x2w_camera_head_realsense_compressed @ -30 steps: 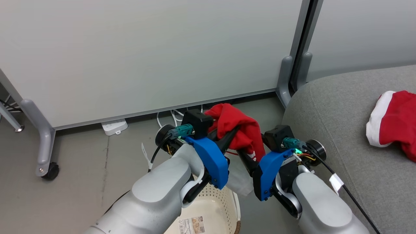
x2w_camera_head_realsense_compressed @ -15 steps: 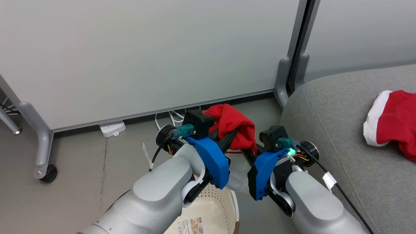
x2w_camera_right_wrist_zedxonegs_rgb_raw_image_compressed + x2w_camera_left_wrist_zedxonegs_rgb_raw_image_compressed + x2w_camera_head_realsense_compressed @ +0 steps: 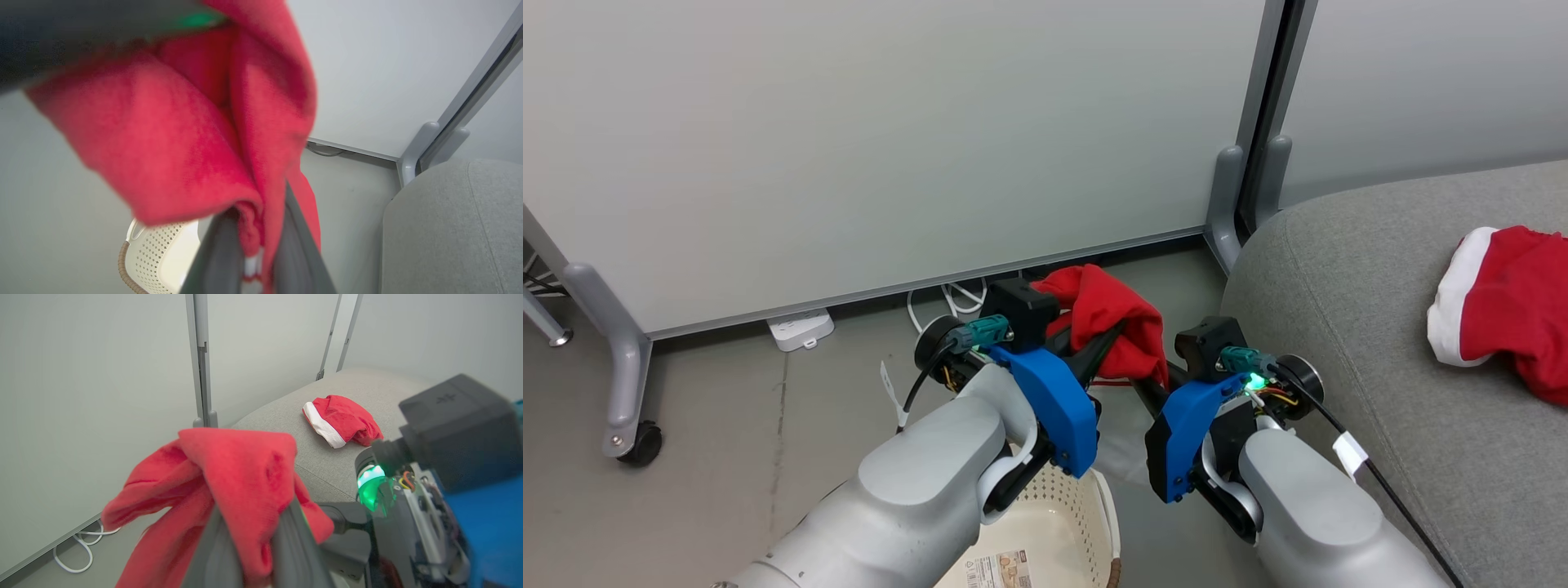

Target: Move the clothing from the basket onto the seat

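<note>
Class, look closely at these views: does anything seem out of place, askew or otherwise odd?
Nothing damaged or spilled. One red garment lies crumpled on the sofa; the other garment hangs bunched, gripped by the left gripper and right gripper.

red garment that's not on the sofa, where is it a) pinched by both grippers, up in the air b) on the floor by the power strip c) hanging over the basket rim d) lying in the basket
a: the left gripper and the right gripper are each shut on the red garment, held up clear of the basket.
</note>
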Controlling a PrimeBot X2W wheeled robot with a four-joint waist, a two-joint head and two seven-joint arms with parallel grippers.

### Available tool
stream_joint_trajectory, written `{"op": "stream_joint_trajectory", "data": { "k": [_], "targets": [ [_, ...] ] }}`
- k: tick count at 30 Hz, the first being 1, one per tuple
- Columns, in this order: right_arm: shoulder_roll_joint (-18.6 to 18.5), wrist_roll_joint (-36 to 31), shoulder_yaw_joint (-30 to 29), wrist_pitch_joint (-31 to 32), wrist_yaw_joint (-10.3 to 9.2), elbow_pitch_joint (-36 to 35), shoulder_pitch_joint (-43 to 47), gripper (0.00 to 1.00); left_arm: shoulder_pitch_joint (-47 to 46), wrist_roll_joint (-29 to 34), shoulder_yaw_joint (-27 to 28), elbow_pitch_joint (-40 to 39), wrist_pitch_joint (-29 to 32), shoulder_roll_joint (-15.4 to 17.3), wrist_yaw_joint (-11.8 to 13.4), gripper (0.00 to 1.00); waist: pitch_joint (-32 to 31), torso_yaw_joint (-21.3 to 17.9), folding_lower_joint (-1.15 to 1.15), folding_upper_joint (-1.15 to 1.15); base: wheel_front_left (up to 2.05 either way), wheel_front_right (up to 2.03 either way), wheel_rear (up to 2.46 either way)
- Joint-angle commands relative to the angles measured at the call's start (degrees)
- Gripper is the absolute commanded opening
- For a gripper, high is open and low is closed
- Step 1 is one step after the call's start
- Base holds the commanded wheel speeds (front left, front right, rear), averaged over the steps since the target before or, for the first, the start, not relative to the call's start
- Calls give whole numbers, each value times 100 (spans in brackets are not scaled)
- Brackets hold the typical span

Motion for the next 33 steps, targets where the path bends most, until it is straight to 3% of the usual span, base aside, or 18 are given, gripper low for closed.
{"op": "stream_joint_trajectory", "data": {
  "k": [1, 5, 6, 7, 16, 26, 33],
  "targets": [
    [15, 15, 25, -17, -6, 48, -76, 0, -116, -21, 13, -9, -52, 6, -7, 0, -2, 0, 0, 0, 0, 0, 0],
    [18, 56, 53, -61, -6, 115, -115, 0, -100, -27, -18, -28, -98, 6, -12, 0, -15, 6, 0, 0, 0, 0, 0],
    [19, 66, 58, -77, -6, 132, -124, 0, -88, -40, -14, -38, -114, 6, -17, 44, -18, 8, 0, 0, 0, 0, 0],
    [19, 72, 67, -89, -6, 149, -129, 0, -76, -42, -16, -43, -115, 6, -22, 100, -22, 11, 0, 0, 0, 0, 0],
    [-1, 128, 109, -172, -6, 238, -190, 0, 139, 165, 159, -121, -179, 12, 11, 100, -32, 53, 0, 0, 0, 0, 0],
    [-93, 125, -9, -258, -6, 243, -136, 0, 1413, 1118, 1475, -1189, -172, 412, 226, 100, 52, 55, 0, 0, 0, 0, 0],
    [-87, 84, -89, -296, -6, 167, -11, 0, 2385, 1967, 2149, -1867, -173, 763, 216, 100, 123, 56, 0, 0, 0, 0, 0]
  ]
}}
